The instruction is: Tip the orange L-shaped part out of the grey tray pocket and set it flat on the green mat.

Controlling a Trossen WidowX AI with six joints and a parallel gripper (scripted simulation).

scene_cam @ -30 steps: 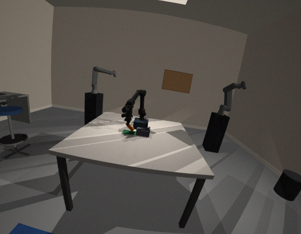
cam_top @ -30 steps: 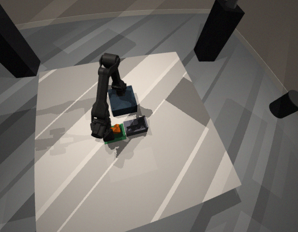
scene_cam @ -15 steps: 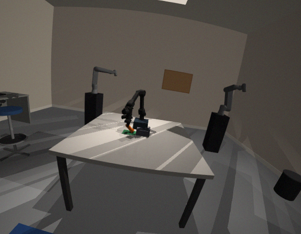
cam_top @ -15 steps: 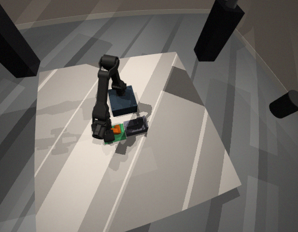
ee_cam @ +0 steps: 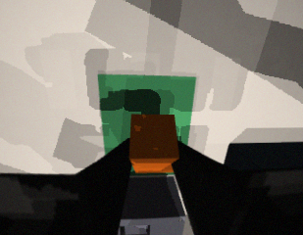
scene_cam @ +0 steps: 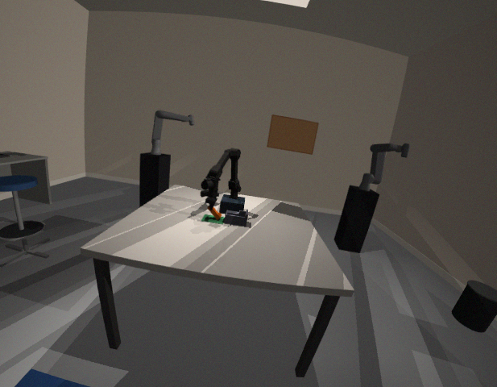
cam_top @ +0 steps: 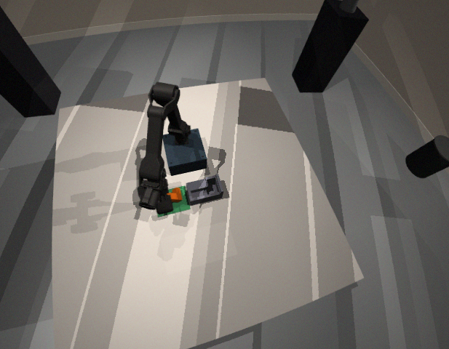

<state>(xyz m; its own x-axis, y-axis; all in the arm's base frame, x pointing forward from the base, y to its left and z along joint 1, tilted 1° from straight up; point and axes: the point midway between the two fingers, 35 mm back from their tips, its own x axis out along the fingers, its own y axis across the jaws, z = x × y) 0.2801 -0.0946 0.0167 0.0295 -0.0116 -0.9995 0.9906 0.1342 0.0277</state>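
The orange part (cam_top: 175,195) (scene_cam: 215,213) (ee_cam: 153,137) is out of the pocket and hangs steeply tilted over the green mat (cam_top: 182,207) (scene_cam: 205,218) (ee_cam: 186,88). Its lower end is close above the mat's tray side; whether it touches the mat I cannot tell. My gripper (cam_top: 169,197) (scene_cam: 212,205) (ee_cam: 151,143) is shut on the part's upper end, with one finger on each side. The grey tray (cam_top: 206,199) (scene_cam: 236,218) (ee_cam: 153,196) stands right beside the mat, its pocket empty. The part's L-shaped end is mostly hidden in the wrist view.
The dark blue base block (cam_top: 186,152) (scene_cam: 231,203) of the arm stands behind the tray and mat. The table (cam_top: 269,225) (scene_cam: 240,254) reaches well beyond them on both sides. Shadows fall across the mat and tabletop.
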